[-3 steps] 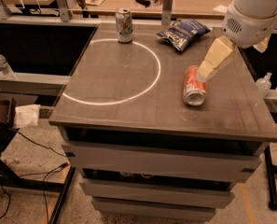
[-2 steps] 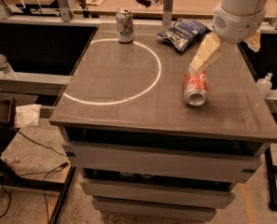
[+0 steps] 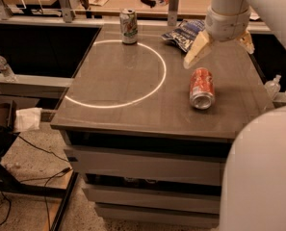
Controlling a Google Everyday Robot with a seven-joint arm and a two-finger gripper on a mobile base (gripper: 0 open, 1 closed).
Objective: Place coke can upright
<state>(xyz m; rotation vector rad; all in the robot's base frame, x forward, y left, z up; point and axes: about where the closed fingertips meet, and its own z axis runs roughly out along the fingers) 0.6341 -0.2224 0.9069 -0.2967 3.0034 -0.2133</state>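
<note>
You see the coke can point(image 3: 201, 87) lying on its side on the table point(image 3: 118, 114), just below your pincer point(image 3: 218, 57); the pincer hangs spread wide, holding nothing; a blue bag point(image 3: 185, 35) lies beside it; a green-and-white can point(image 3: 128, 26) stands far left.

a green-and-white can point(image 3: 128, 26) is stood upright at the back of the table point(image 3: 113, 71), on the far edge of a white circle point(image 3: 109, 106) marked on its top. a blue snack bag point(image 3: 185, 34) is laid at the back right, just behind the gripper point(image 3: 222, 46) hung above the table. a water bottle point(image 3: 4, 67) is seen on the left.
</note>
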